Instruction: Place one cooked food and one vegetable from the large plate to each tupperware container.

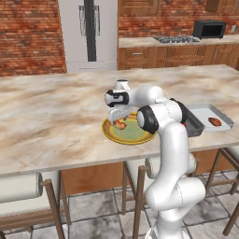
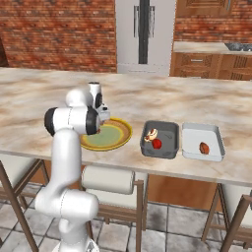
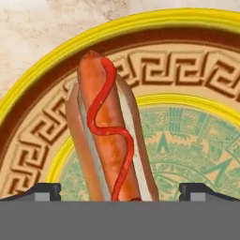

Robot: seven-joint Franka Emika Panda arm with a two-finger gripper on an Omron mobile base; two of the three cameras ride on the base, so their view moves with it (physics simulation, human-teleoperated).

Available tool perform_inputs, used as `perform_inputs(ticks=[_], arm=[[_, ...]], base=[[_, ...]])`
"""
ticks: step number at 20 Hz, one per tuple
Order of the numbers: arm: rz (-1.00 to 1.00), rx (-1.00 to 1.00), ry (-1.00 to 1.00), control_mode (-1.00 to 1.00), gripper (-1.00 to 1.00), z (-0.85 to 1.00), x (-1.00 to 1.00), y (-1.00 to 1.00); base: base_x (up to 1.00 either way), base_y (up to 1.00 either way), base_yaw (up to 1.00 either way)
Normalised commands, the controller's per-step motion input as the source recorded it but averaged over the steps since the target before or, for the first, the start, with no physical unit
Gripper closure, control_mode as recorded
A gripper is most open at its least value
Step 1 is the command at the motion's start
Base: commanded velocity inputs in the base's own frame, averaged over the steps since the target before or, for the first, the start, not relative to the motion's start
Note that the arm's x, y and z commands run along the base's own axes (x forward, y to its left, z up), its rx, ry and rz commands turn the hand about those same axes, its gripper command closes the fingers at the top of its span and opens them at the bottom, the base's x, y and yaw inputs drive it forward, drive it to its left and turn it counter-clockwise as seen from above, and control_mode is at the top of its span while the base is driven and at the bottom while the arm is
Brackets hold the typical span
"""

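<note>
Marbled bench (image 1: 56, 121) is carrying the large plate (image 1: 135, 136), with two grey tupperware containers (image 2: 160, 139) sitting beside the plate. Over the plate, the tool (image 3: 120, 190) is hanging wide open, its tips straddling a hot dog (image 3: 108, 140) lying on the plate's rim.

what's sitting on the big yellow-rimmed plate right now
One hot dog in a bun with a red sauce squiggle lies on the round yellow-rimmed plate, between the open gripper's fingertips. The arm covers part of the plate.

No readable text, label, brand or number appears anywhere. The large plate (image 3: 187, 70) carries only a brown meander pattern and green ornamental figures, no letters.
</note>
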Motion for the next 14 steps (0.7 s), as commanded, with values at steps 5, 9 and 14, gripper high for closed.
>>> perform_inputs(ticks=[5, 9, 14], arm=[[0.0, 0.0, 0.01, -1.0, -1.0, -0.4, 0.0, 0.0], [0.0, 0.0, 0.0, -1.0, -1.0, -0.36, -0.07, 0.0], [0.0, 0.0, 0.0, -1.0, -1.0, -0.37, -0.13, 0.0]], base=[[0.0, 0.0, 0.0], [0.0, 0.0, 0.0], [0.0, 0.0, 0.0]])
